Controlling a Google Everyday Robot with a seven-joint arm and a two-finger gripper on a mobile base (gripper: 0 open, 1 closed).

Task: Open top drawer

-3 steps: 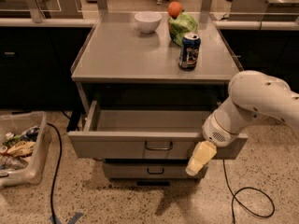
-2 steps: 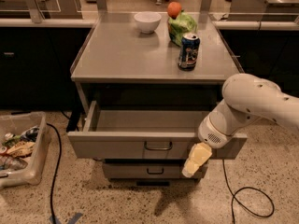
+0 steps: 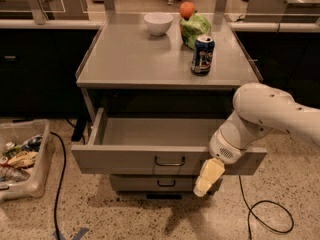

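Observation:
The top drawer [image 3: 125, 159] of the grey metal cabinet stands pulled far out, its shallow grey tray bare inside. Its small dark loop handle [image 3: 170, 162] sits at the centre of the front. A narrower drawer [image 3: 150, 183] with a like handle shows below it, pulled out only slightly. My gripper [image 3: 206, 179] hangs from the white arm [image 3: 260, 119] in front of the top drawer's front, right of the handle and apart from it, pointing down.
On the cabinet top [image 3: 135, 59] stand a white bowl [image 3: 158, 23], a green bag [image 3: 197, 28] with an orange [image 3: 187, 9], and a blue can [image 3: 202, 55]. A clear bin of trash [image 3: 20, 159] sits at the left. Cables [image 3: 270, 216] lie on the floor.
The arm and gripper have shifted a little left along the drawer front. The drawer is pulled out a little further than before.

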